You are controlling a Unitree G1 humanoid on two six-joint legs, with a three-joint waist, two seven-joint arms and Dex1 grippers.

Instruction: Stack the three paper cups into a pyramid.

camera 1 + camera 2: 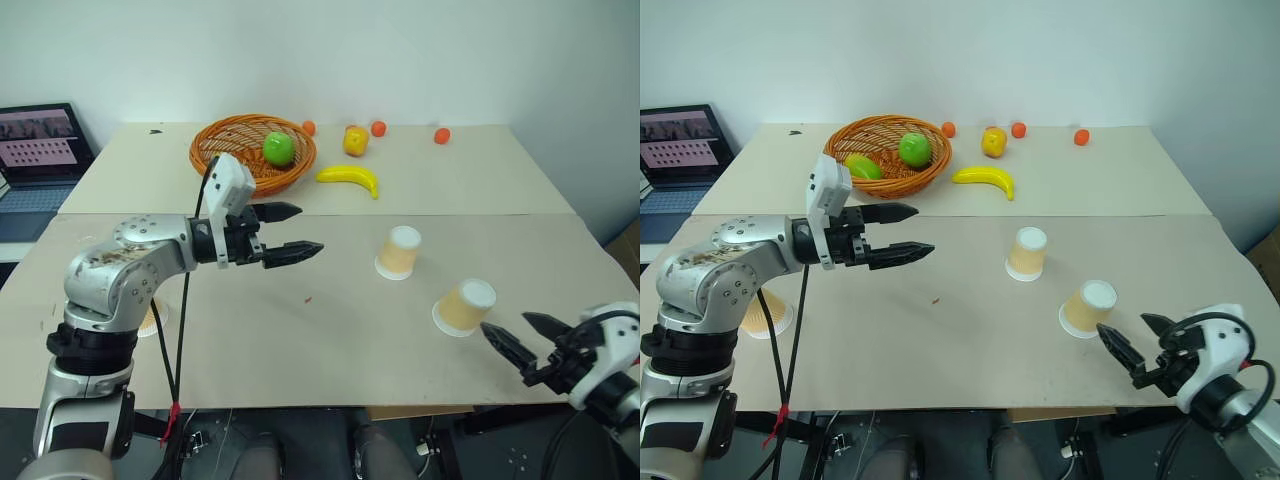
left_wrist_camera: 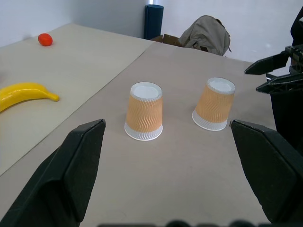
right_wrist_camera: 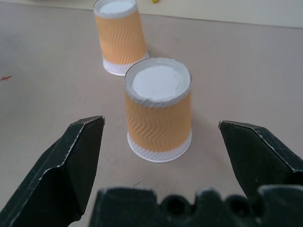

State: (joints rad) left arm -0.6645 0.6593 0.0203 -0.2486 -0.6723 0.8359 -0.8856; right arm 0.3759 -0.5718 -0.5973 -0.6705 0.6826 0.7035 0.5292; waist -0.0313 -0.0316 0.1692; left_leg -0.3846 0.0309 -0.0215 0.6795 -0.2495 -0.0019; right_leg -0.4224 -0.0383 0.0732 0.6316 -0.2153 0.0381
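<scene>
— Left eye view: what stood on the counter (image 1: 330, 340), from the left?
— One paper cup (image 1: 762, 312) sat behind the left arm. The left pincer (image 1: 290, 232) hovered with fingers apart, empty. Two upturned cups (image 1: 400, 252) (image 1: 465, 306) stood near each other. The right pincer (image 1: 520, 338), jaws spread, hung just beside the nearer one.

On the near bench (image 1: 330, 350) we see three upturned paper cups standing apart: one cup (image 1: 399, 252) near the middle, another cup (image 1: 465, 306) nearer and to its right, and a third cup (image 1: 762, 312) (partly behind the left arm) far left. On the far bench (image 1: 460, 170) a basket (image 1: 252, 152) holds fruit, with a banana (image 1: 349, 178) to its right.
</scene>
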